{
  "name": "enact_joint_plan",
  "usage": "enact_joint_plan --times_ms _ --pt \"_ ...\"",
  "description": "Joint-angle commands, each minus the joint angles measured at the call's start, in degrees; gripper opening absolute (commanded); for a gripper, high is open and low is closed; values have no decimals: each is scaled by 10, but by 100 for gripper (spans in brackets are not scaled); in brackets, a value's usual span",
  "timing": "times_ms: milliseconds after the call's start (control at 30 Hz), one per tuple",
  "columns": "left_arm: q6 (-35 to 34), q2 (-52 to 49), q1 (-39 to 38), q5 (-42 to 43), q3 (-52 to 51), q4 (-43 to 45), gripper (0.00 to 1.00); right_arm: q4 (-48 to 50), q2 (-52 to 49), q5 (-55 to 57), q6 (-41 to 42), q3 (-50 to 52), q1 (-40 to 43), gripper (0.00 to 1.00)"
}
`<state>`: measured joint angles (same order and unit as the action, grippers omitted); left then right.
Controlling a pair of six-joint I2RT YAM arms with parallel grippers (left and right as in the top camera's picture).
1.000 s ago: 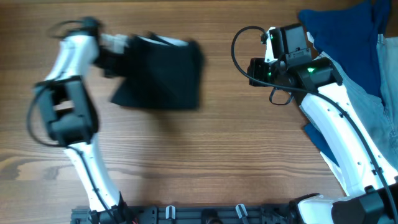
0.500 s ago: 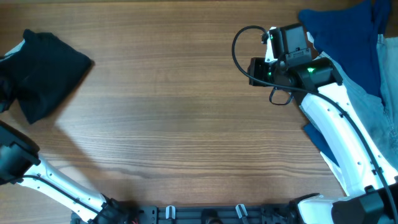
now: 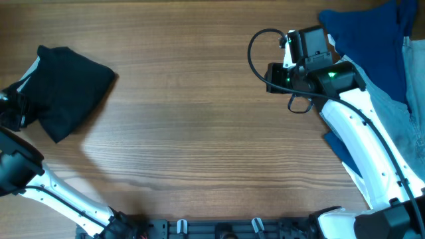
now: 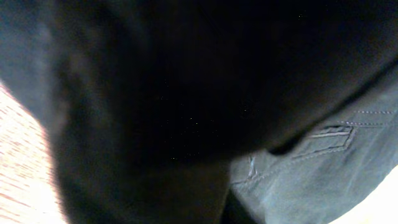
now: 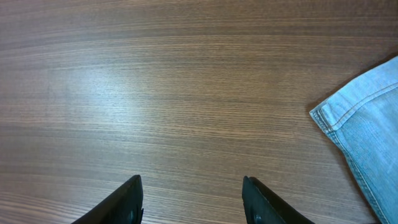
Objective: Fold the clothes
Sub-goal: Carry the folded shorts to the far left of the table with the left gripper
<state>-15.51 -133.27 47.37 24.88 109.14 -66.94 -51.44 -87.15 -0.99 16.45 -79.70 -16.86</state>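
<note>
The black shorts lie bunched in a folded heap at the far left of the table in the overhead view. My left gripper is at the heap's left edge, at the border of the view, starting to open at the fabric. In the left wrist view black cloth fills the frame and hides the fingers; a greyer stitched part shows at the lower right. My right gripper is open and empty over bare wood, far from the shorts.
A royal-blue cloth and a light-blue denim garment lie at the right edge, beside and under my right arm. The denim's corner shows in the right wrist view. A black rail runs along the front edge.
My left arm swung the black shorts from the upper middle to the far left, then a little back right and down. The right arm has not moved.
</note>
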Motion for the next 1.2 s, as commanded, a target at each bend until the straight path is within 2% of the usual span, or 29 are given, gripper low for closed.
enact_joint_plan --times_ms 0,33,100,133,167,267,333,400,433,467,500,600,700,867,1067,1167 --pt "5 4 -15 5 3 -2 32 -1 -4 10 4 -3 0 52" --pt "34 18 -14 5 3 -9 37 -1 -4 10 1 -3 0 52" --pt "35 54 -12 5 4 -10 44 0 -4 12 0 -3 0 52" --pt "44 87 -15 5 4 -12 94 3 -4 12 1 -3 0 52" --pt "50 115 -21 -1 4 -23 100 6 -4 12 1 -3 0 52" --pt "45 176 -49 -58 4 -46 100 6 -4 12 1 -3 0 52" --pt "51 204 -93 -65 4 -55 93 6 -4 12 1 -3 0 53" --pt "64 203 -155 -78 4 -53 78 6 -4 12 1 -3 0 52" --pt "64 200 -178 -88 4 -53 62 6 -4 12 1 -3 0 52" --pt "63 194 -215 -115 2 -48 22 5 -4 11 1 -3 0 53" --pt "63 186 -259 -138 -7 -35 4 4 -4 10 1 -3 0 52" --pt "63 152 -362 -200 -37 -7 4 -7 -4 10 1 -3 0 52" --pt "61 110 -410 -253 -56 -5 4 -17 -4 10 0 -3 0 53" --pt "61 45 -405 -329 -61 25 4 -20 -4 10 1 -3 0 53" --pt "49 16 -374 -331 -61 219 4 -23 -4 10 2 -3 0 53" --pt "31 16 -370 -332 -61 264 4 -26 -4 10 2 -3 0 53"
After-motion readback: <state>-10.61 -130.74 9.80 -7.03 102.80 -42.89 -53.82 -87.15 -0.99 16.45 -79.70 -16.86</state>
